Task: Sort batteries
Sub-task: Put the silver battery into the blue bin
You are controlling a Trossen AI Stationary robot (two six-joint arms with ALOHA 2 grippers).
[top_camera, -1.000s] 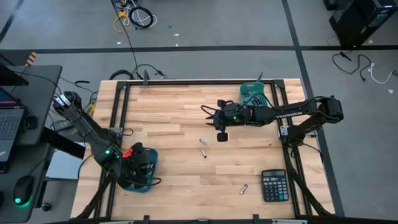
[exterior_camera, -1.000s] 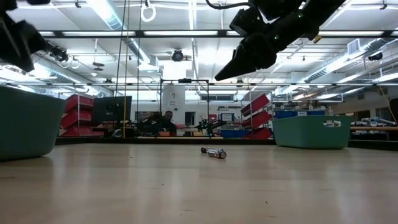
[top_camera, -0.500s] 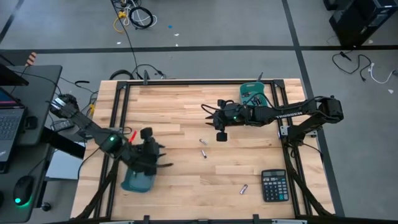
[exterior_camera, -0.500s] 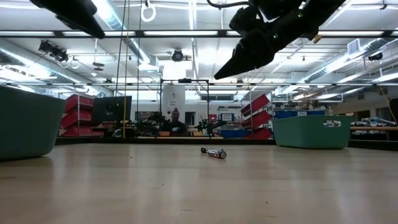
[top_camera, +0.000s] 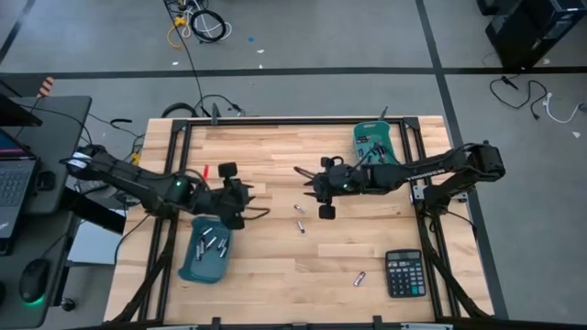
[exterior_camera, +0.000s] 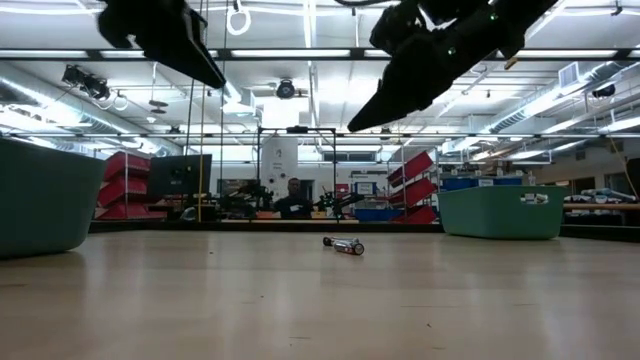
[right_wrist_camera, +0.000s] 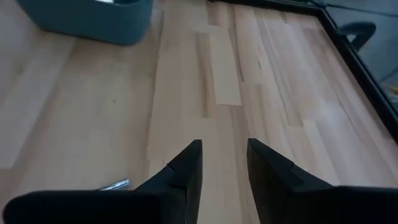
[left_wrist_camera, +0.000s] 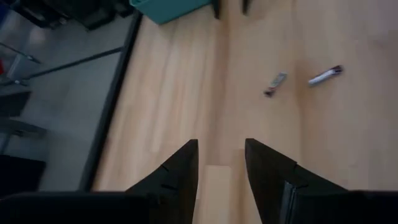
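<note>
The tabletop [top_camera: 275, 156] carries two teal bins, one near the left arm [top_camera: 206, 255] with several cells already in it, one at the far right [top_camera: 374, 142]. A calculator [top_camera: 404, 273] lies near the front right corner.

Three batteries remain loose: two close together mid-table [top_camera: 299, 216], one just beside the calculator [top_camera: 360, 278].

Both arms hang above the wood near that middle pair. The left gripper [left_wrist_camera: 221, 158] shows a clear gap between its fingers with nothing in it; the right gripper [right_wrist_camera: 224, 158] likewise, parted and empty.

The main risk, as I judge it: both grippers converge on the same pair and could knock each other. A smaller one: the cells are round, so a finger landing off-centre may roll one away or pinch both together, mixing sizes in a bin.

The high view alone shows the left bin's contents and the calculator-side cell. The low view shows only the middle pair, and a person far behind. The left wrist view separates the two middle cells clearly.
</note>
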